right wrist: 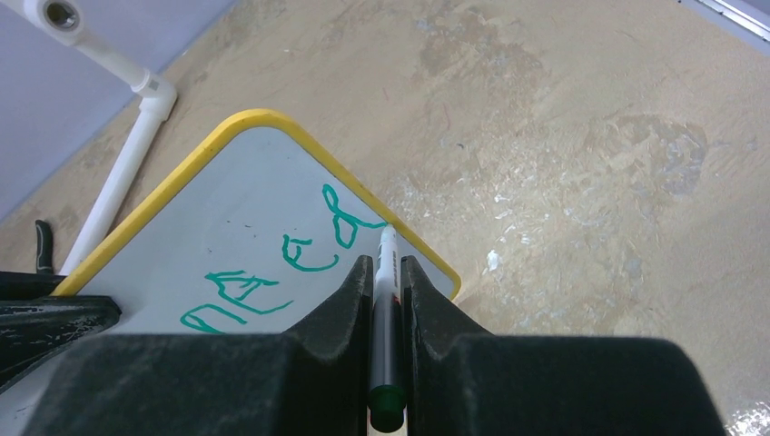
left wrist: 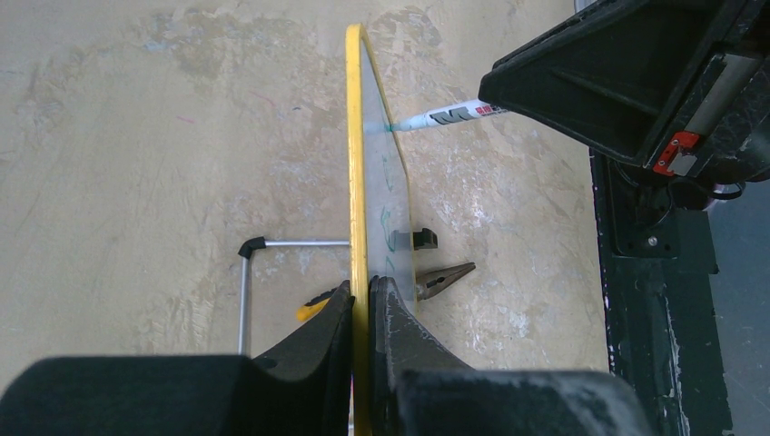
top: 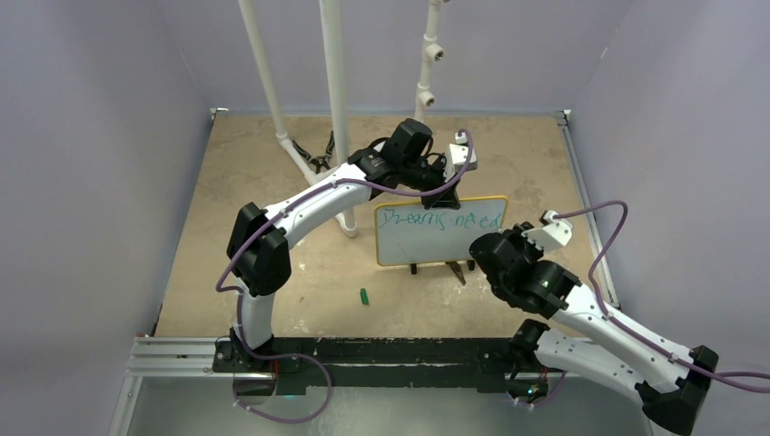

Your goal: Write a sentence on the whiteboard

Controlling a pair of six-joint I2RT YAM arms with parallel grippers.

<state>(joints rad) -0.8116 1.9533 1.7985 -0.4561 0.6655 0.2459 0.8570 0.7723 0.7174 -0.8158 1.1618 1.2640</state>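
Observation:
The whiteboard (top: 427, 245) stands upright mid-table, white with a yellow rim (left wrist: 354, 136). The sentence (top: 442, 219) is green lettering along its top and reads about "Dreams need" (right wrist: 272, 282). My left gripper (top: 451, 184) reaches over from behind and is shut on the board's top rim (left wrist: 360, 286). My right gripper (top: 483, 250) is at the board's right end, shut on a white marker with a green end (right wrist: 386, 300). The marker's tip touches the board at the last letter, close to the right rim. In the left wrist view the marker (left wrist: 445, 116) meets the board face.
A small green cap (top: 364, 296) lies on the tan table left of the board. Pliers (left wrist: 445, 280) lie by the board's black foot (left wrist: 424, 239). White pipes (top: 338, 109) rise behind. A thin metal rod (left wrist: 245, 291) lies behind the board.

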